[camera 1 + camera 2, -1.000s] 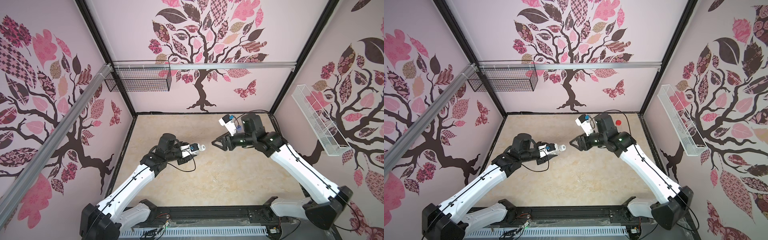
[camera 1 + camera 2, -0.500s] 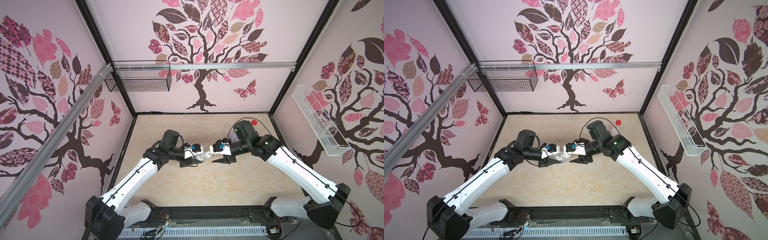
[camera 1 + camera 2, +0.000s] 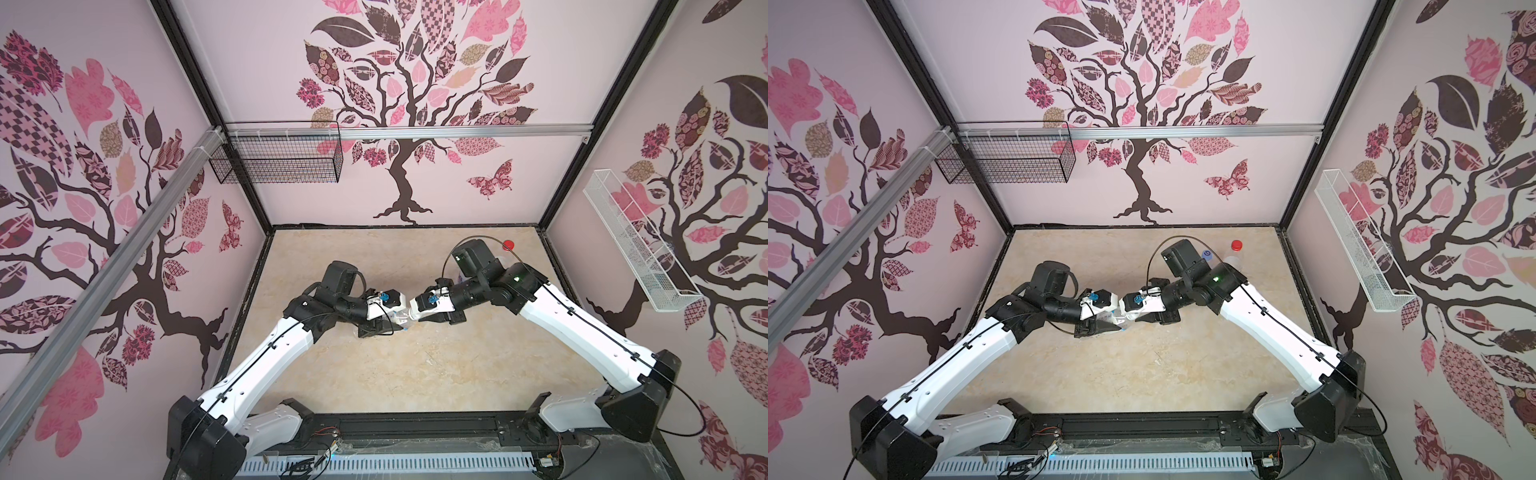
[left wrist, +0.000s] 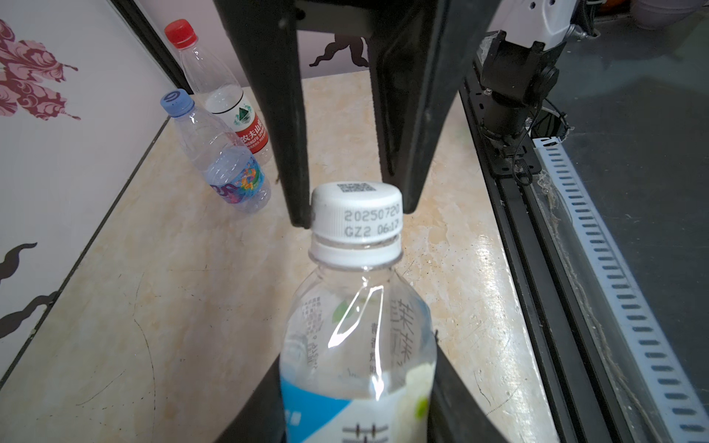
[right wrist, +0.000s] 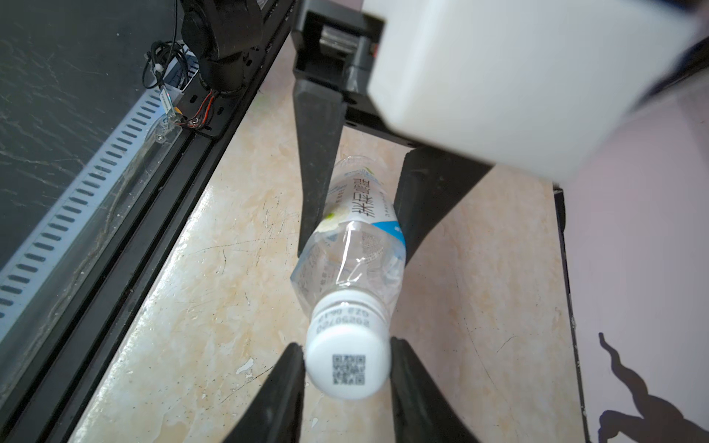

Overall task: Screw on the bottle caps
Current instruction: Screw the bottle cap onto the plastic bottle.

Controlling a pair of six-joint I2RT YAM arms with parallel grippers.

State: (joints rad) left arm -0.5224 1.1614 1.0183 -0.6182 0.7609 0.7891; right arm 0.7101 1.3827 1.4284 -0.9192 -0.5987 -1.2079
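Observation:
My left gripper (image 4: pixel 356 383) is shut on the body of a clear bottle (image 4: pixel 356 337) with a white, blue and green label, holding it level above the table. A white cap (image 5: pixel 347 364) with a dark code mark sits on its neck. My right gripper (image 5: pixel 347 356) is shut on that cap, one finger on each side. In both top views the two grippers meet mid-table around the bottle (image 3: pixel 401 319) (image 3: pixel 1115 320). Two more bottles stand at the back right: a red-labelled one (image 4: pixel 226 96) with a red cap (image 4: pixel 180 32) and a squat bluish one (image 4: pixel 230 168) with a blue cap (image 4: pixel 176 101).
The red cap (image 3: pixel 1236 245) and blue cap (image 3: pixel 1206 254) show just behind my right arm near the right wall. A black wire basket (image 3: pixel 282 160) hangs on the back wall and a white one (image 3: pixel 636 245) on the right wall. The black rail (image 3: pixel 415 428) borders the table's front.
My right gripper swung in from the back right to the bottle's mouth and closed on the white cap. My left arm carried the bottle a little toward the middle.

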